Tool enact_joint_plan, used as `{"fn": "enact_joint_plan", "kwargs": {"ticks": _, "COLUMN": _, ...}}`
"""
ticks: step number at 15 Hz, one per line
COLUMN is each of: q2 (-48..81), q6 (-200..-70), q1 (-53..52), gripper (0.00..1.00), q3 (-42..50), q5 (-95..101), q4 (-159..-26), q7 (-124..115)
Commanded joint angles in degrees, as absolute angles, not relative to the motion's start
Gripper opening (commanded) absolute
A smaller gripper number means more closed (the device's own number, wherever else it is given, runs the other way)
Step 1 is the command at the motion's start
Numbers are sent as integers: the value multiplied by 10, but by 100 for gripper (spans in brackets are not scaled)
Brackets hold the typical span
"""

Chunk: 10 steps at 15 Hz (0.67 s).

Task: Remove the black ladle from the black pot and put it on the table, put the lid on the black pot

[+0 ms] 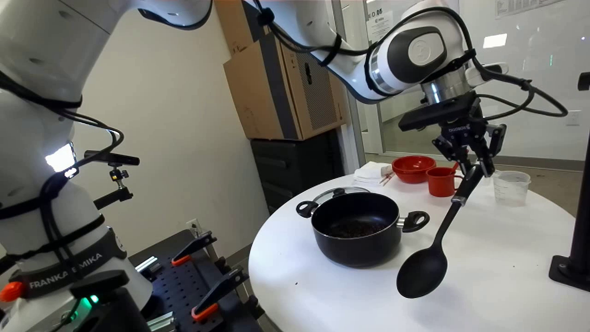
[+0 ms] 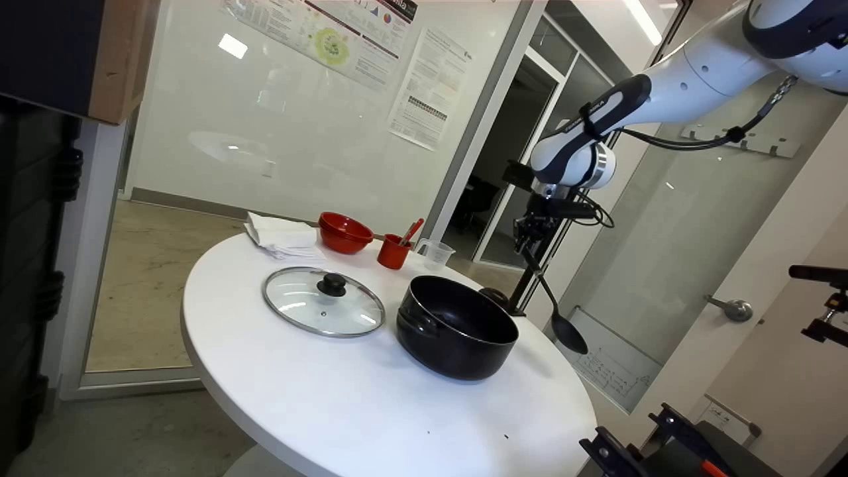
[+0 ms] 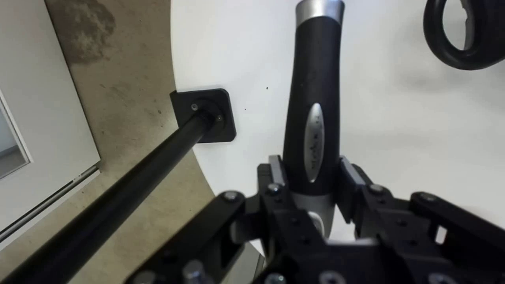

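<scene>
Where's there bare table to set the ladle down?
Bare but for specks: the table between black pot, black post and clear cup; also from lid and pot to the edge opposite the red mug. Crowded: the row of white napkins, red bowls, mug and cup.

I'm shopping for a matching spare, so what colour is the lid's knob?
The knob is black; it shows best in an exterior view.
</scene>
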<state>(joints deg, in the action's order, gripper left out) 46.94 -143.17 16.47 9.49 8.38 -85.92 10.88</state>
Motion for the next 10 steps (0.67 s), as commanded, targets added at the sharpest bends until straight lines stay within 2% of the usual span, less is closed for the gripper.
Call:
{"fn": "enact_joint_plan", "kwargs": {"ticks": 1, "q2": 482, "q6": -1442, "q1": 174, "gripper": 8, "q3": 79, "q5": 80, "q4": -856, "q7": 137}}
{"fn": "enact_joint_plan", "kwargs": {"ticks": 10, "q2": 533, "q6": -1423, "q1": 210, "gripper": 8, "q3": 77, "q5": 64, "q4": -836, "q7": 148}}
